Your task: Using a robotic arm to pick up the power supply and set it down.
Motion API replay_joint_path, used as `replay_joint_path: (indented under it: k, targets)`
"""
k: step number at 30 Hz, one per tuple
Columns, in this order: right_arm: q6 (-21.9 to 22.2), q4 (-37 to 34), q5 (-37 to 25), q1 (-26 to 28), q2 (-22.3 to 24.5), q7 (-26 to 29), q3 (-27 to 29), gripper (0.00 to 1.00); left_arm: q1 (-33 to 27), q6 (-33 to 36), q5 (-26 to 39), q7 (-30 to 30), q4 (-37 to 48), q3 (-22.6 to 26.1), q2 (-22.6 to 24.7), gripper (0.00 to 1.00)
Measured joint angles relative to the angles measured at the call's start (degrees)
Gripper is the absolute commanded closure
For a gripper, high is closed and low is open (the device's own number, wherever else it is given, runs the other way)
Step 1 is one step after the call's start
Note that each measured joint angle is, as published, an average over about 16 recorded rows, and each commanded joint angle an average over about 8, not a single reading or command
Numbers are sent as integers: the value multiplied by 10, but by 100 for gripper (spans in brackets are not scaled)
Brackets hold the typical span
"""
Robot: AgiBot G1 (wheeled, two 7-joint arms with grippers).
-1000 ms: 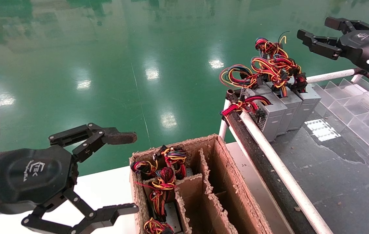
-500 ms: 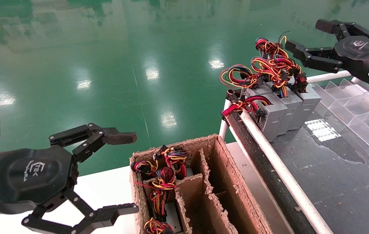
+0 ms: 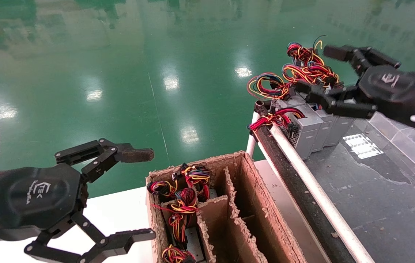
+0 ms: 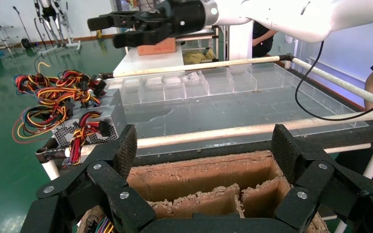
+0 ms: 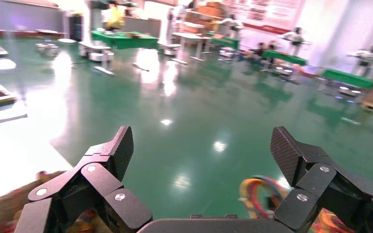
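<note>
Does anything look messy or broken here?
Yes. The cardboard box has ragged, chewed-looking edges on its walls and dividers. The wires on the power supplies sprawl in loose tangles, one bunch drooping over the white rail.

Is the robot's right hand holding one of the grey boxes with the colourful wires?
No, the right hand hangs wide open above the row of power supplies, gripping nothing.

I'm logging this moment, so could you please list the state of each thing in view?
right gripper: open, over the wire bundles, holding nothing
left gripper: open, idle beside the cardboard box
power supplies: upright in a row, ungrasped
cardboard box: open-topped, left compartments filled
</note>
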Motion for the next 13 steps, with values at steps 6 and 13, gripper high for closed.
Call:
replay_joint_path:
  k: [6,13]
  targets:
    - [-28,74,25,-41,19,32,-1,0,0,0,0,0,0,0,0,0]
    - [-44,118,39,-65,31,51,-1,0,0,0,0,0,0,0,0,0]
